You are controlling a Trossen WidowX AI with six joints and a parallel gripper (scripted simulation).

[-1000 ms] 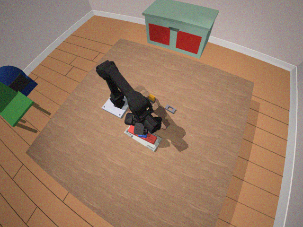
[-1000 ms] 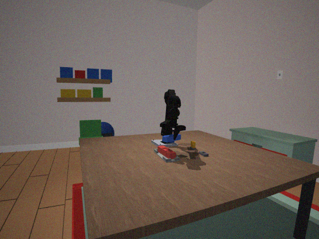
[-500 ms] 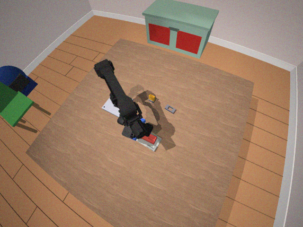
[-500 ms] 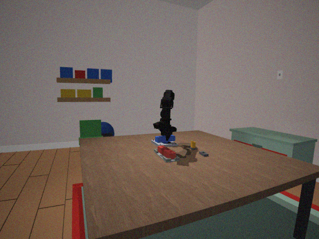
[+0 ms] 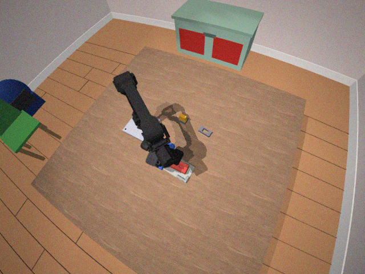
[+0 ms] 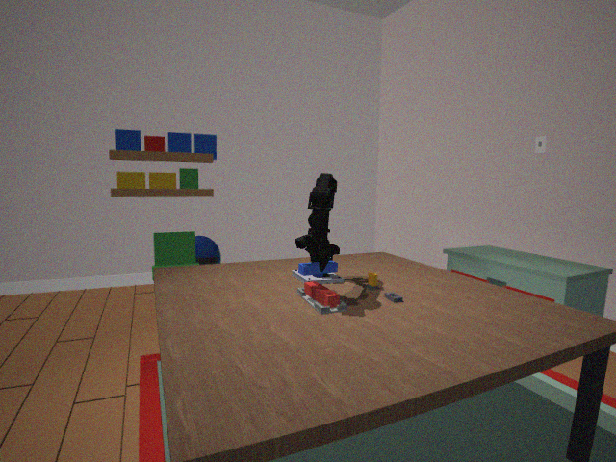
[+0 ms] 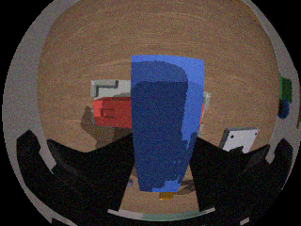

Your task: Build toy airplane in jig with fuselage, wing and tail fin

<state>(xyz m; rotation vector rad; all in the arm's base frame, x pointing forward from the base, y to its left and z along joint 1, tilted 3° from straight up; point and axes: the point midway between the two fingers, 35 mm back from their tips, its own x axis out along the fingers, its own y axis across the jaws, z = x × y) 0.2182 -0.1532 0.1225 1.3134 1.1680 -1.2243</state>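
Note:
My gripper [image 6: 321, 267] [image 7: 162, 136] is shut on the blue wing [image 5: 171, 145] [image 6: 309, 269] [image 7: 160, 113], holding it above and crosswise over the fuselage; the wing's underside and tab are hidden. The red fuselage [image 5: 181, 167] [image 6: 321, 294] [image 7: 112, 113] lies lengthwise in the pale grey cradle [image 5: 184, 177] [image 6: 328, 309] [image 7: 123, 88]. In the wrist view the wing covers the fuselage's middle, and the socket there is hidden. The orange tail fin [image 5: 183, 117] [image 6: 372, 279] [image 7: 166, 196] stands upright on a small dark base, away from the cradle.
An empty grey holder frame [image 5: 210, 133] [image 6: 393, 297] lies near the tail fin. The arm's white base plate [image 5: 132, 129] [image 7: 240, 139] is beside the cradle. A green cabinet [image 5: 218, 16] [image 6: 532, 269] and a green chair [image 5: 20, 129] [image 6: 173, 248] stand beyond the table.

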